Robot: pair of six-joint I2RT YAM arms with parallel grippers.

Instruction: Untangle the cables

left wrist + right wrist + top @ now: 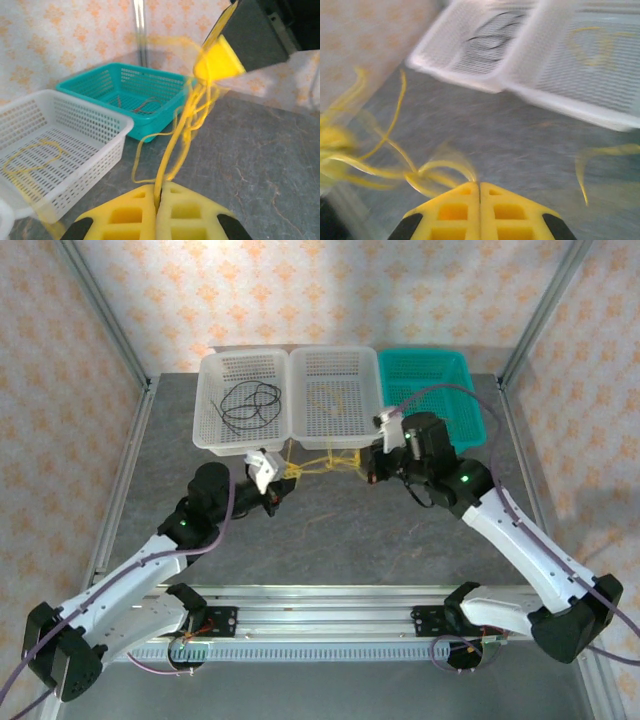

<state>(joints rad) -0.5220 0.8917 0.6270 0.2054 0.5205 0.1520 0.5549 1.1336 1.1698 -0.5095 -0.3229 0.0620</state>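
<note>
Several yellow cables: a knotted bunch of thin strands strung well above the tabletop, just in front of the near wall of the middle white basket.
Long axis: side to side, from one pincer across to the other, roughly parallel with the row of baskets.
Left pincer: fully closed, with strands nipped between its yellow pads and running away toward the other arm.
Right pincer: closed too. Its own view is blurred, but strands loop into its tips and, seen from the left wrist, gather at its pad, so I judge it has the far end.
Nearer arm: neither, since each holds one end and the tangle hangs between them.
Coming move: as I judge it, any pull must run along that left-right line, and slack loops may snag.
Black cables: lying in the left white basket.
Teal basket: holds orange-brown cables.
</note>
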